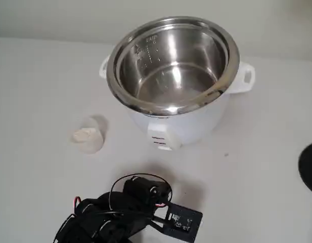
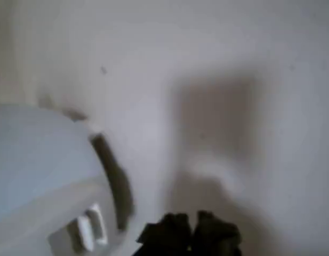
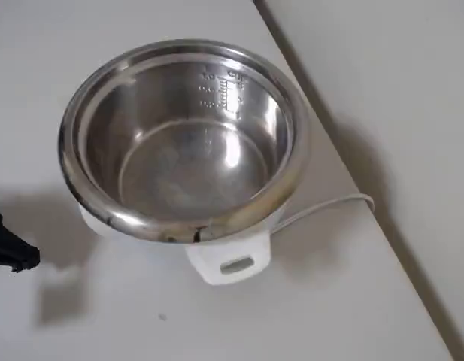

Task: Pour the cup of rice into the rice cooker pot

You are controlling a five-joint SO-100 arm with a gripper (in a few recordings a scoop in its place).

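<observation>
The cup (image 1: 88, 134) with rice (image 1: 85, 134) in it stands on the table (image 1: 34, 91), to the left of the big pot (image 1: 172, 63). The pot looks empty. The gripper (image 2: 190, 230) is near the cooker, holding nothing; I cannot tell if it is spread.

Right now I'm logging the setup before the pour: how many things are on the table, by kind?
Rice cooker pot: 1
Cup holding rice: 1
Power cord: 1
Robot arm: 1
Black round object: 1
Total: 5
</observation>
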